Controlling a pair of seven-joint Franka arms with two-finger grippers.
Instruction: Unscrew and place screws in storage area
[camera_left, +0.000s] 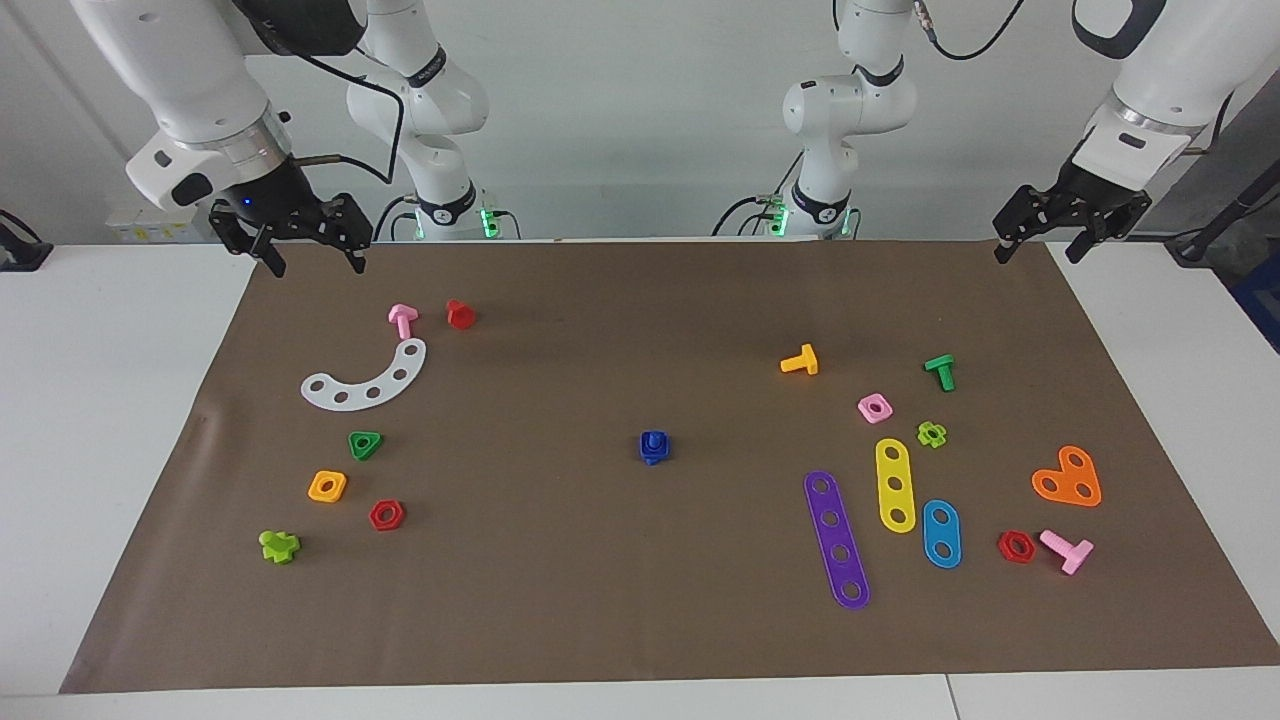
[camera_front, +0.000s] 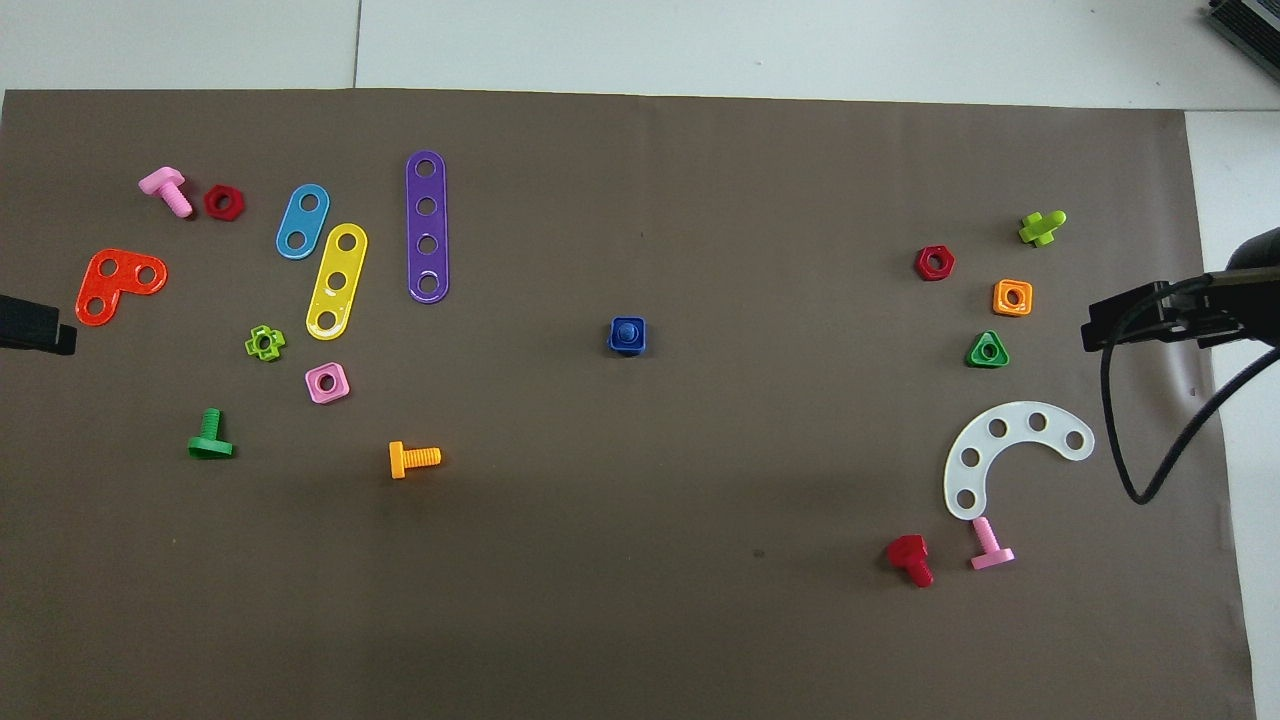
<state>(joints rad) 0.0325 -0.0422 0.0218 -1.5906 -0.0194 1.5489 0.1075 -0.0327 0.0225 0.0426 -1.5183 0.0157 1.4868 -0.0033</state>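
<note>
In the facing view's upper left, the right gripper (camera_left: 311, 262) hangs over the brown paper mat's (camera_left: 560, 600) top edge with its fingers spread apart, empty. Below it lie the white curved plastic strip (camera_left: 366, 380) and green triangle nut (camera_left: 365, 444) of the storage area. At frame centre stands the small dark-blue plastic bolt (camera_left: 653, 446), well apart from both grippers. In the upper right, the left gripper (camera_left: 1035, 252) hangs likewise spread, empty.

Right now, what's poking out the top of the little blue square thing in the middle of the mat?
A round dark-blue stub sticks up through the blue square nut: the end of a blue screw threaded in it. Its head is underneath, mostly covered by the nut.
</note>
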